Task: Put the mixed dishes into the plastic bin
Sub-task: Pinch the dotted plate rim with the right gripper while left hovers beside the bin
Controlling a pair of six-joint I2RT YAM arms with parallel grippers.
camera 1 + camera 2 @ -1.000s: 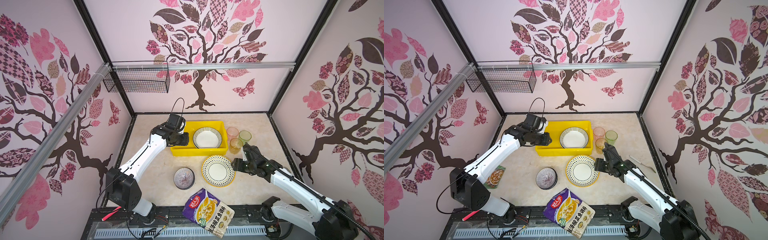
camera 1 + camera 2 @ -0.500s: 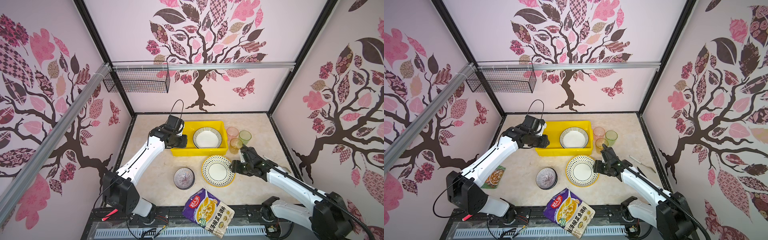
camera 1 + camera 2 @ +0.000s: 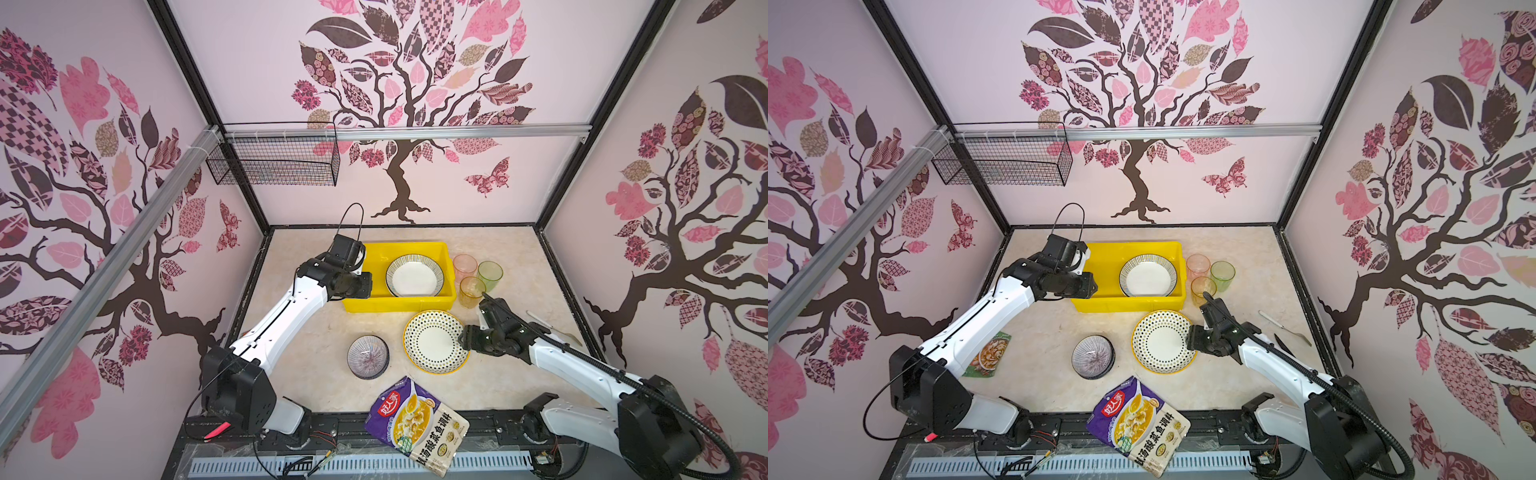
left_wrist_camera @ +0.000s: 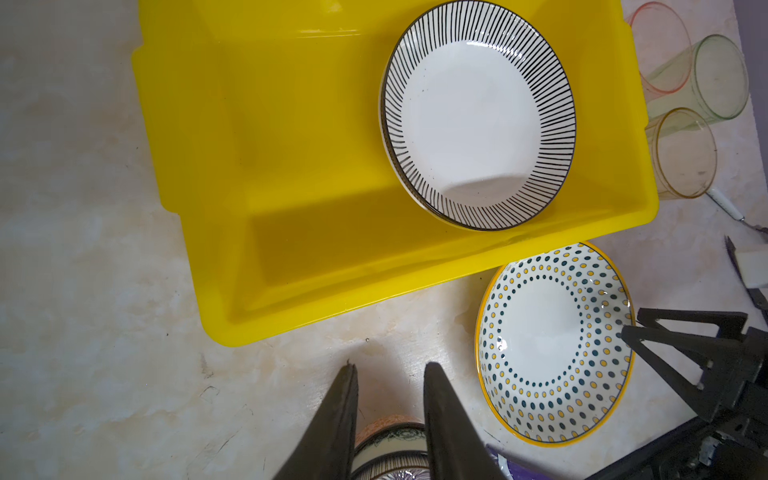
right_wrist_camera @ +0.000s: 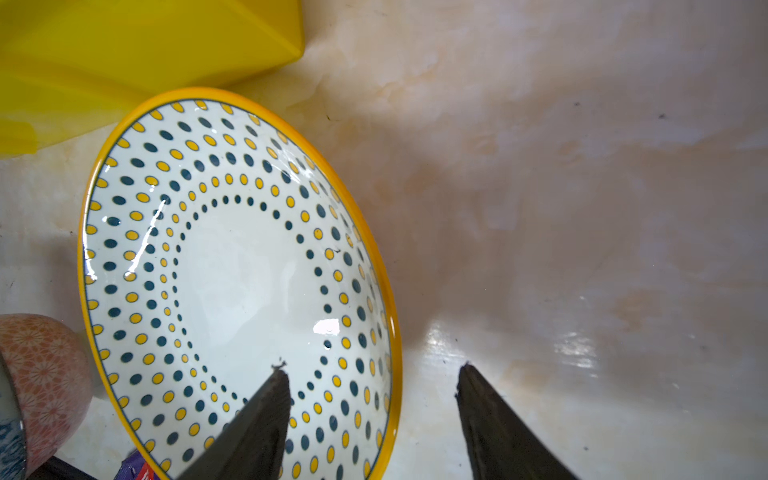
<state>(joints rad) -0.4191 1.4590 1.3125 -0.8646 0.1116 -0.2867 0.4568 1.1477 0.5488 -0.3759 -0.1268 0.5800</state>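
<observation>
Yellow bin [image 3: 407, 303] mid-back of worktop, striped plate [image 3: 415, 276] inside. Dotted plate [image 3: 434, 343] by bin's front-right corner. My right gripper [image 5: 374, 368] just slid in, jaws apart astride its rim, so grab's next imo. Left gripper [image 4: 391, 365] over bin's left end, ajar, empty.

On my screen the round dotted yellow-rimmed ceramic plate [image 5: 249, 270] wears a glossy glaze. The black-lined white ceramic plate [image 4: 478, 112] looks equally slick. The bright yellow rectangular plastic bin [image 4: 291, 166] is smooth with a soft sheen. At its three o'clock, the translucent pink, green and amber tumblers [image 3: 490, 275] look smooth; glass or plastic, I can't tell. The beige marbled bench [image 5: 582, 208] is polished and mirrors light. The purple printed pouch [image 3: 415, 419] is shiny film; the black wire mesh basket [image 3: 274, 166], matt metal.
</observation>
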